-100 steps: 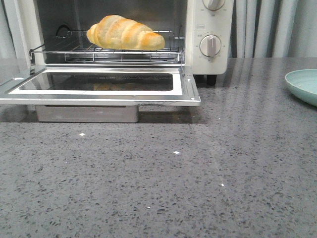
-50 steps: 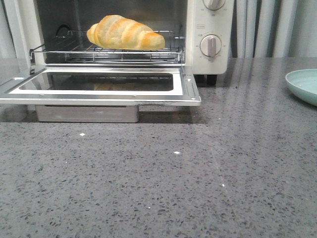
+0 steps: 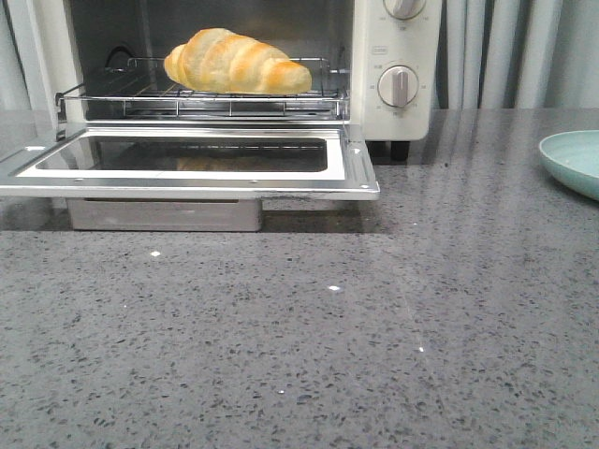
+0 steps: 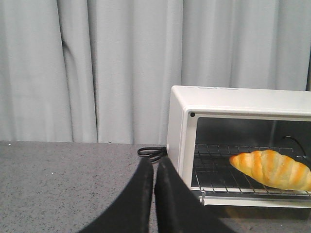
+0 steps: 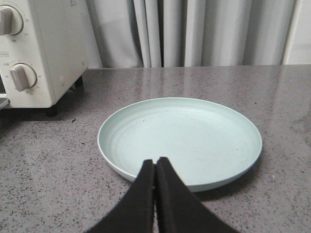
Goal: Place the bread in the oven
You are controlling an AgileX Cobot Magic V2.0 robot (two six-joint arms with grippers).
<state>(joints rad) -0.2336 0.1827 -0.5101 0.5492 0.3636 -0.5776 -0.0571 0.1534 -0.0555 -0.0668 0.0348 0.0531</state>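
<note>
The bread [image 3: 236,62], a golden croissant roll, lies on the wire rack [image 3: 201,96] inside the cream-white oven [image 3: 393,56]; it also shows in the left wrist view [image 4: 272,168]. The oven's glass door [image 3: 187,161] hangs open and flat. My left gripper [image 4: 154,166] is shut and empty, beside the oven's [image 4: 233,102] outer side, apart from it. My right gripper [image 5: 155,164] is shut and empty, at the near rim of a plate. Neither gripper shows in the front view.
A pale green empty plate [image 5: 180,138] sits on the grey speckled counter right of the oven, its edge in the front view [image 3: 573,161]. A black power cord [image 4: 151,153] lies behind the oven. Grey curtains hang at the back.
</note>
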